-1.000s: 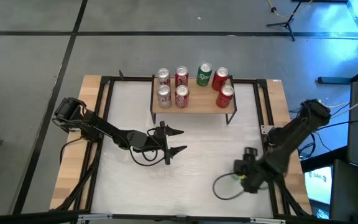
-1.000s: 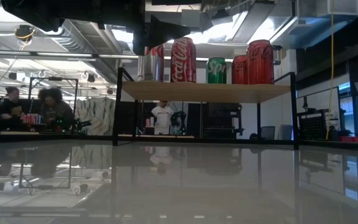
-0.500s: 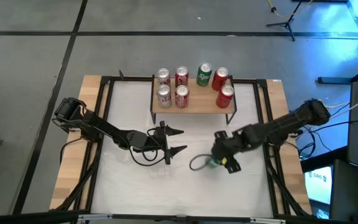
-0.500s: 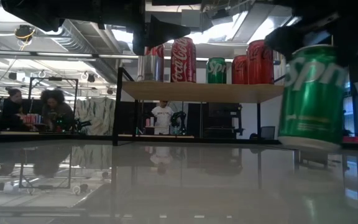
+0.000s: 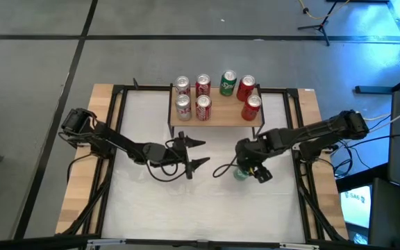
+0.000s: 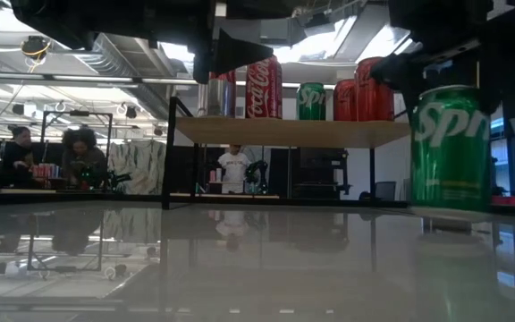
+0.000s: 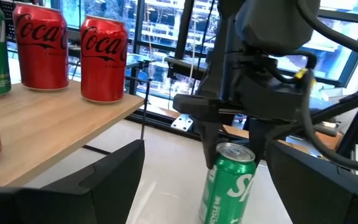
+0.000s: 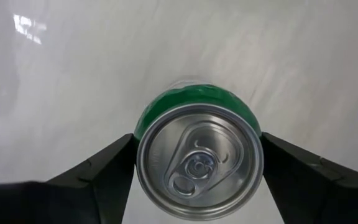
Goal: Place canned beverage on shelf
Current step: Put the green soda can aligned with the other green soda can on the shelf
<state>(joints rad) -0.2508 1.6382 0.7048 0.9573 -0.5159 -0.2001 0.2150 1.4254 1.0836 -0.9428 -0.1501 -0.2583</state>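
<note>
The right claw (image 5: 244, 169) grips the green can (image 5: 241, 173) from above, upright for transfer to the shelf (image 5: 217, 115). The left claw (image 5: 195, 154) waits wide apart, empty.

Grey floor (image 5: 40, 62) crossed by dark seams. Tripod stand (image 5: 318, 26) top right. Ceiling ducts (image 6: 105, 49) with strip lights. Two people sit at a desk (image 6: 43, 183) on left; another person (image 6: 233, 170) stands far back. Monitor (image 5: 356, 201) at right edge.
</note>
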